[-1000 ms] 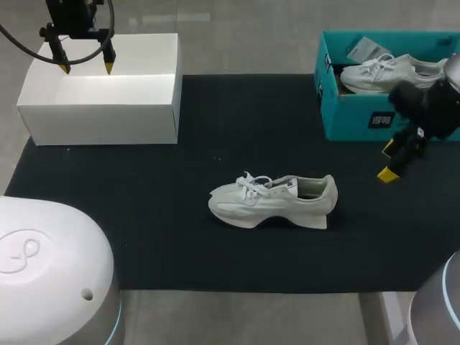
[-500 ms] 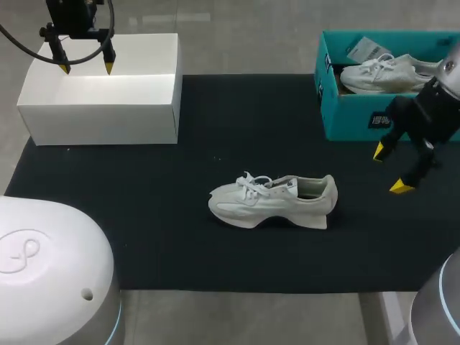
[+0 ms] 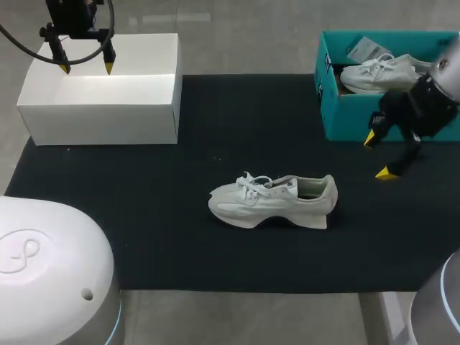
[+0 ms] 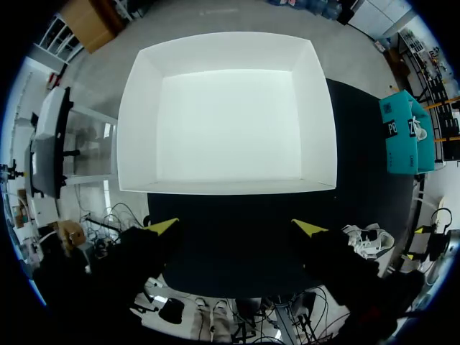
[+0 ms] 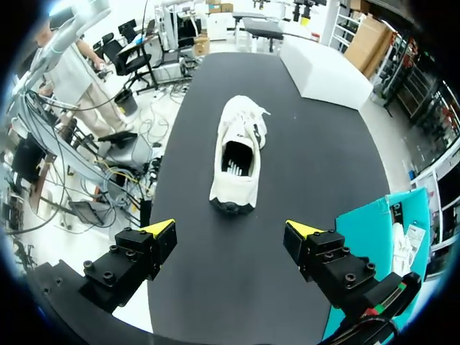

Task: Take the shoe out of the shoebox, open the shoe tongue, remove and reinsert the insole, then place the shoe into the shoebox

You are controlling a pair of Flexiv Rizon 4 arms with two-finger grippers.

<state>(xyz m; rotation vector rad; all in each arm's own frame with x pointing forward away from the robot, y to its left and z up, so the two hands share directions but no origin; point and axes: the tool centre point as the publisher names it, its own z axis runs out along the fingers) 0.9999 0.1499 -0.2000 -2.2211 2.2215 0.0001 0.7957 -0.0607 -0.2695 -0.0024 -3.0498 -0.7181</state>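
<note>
The shoe [image 3: 273, 200] lies mid-surface, out of the shoebox [image 3: 345, 118] at the far right corner. Tongue, insole and return steps appear undone. The right fingers [image 3: 384, 173] and left fingers [image 3: 108, 68] are spread, holding nothing.

Black mat [image 3: 215, 122] covers the tabletop, spanning nearly the full frame width in the head view. A strip of plain grey surface [image 3: 244, 43] shows along the top edge, another along the bottom. White box [image 3: 100, 108] sits upper left, overhanging the mat's back edge; its top catches a mild glare. Lighting is even and overhead, with short soft shadows. Mat has a few pale specks near centre.
</note>
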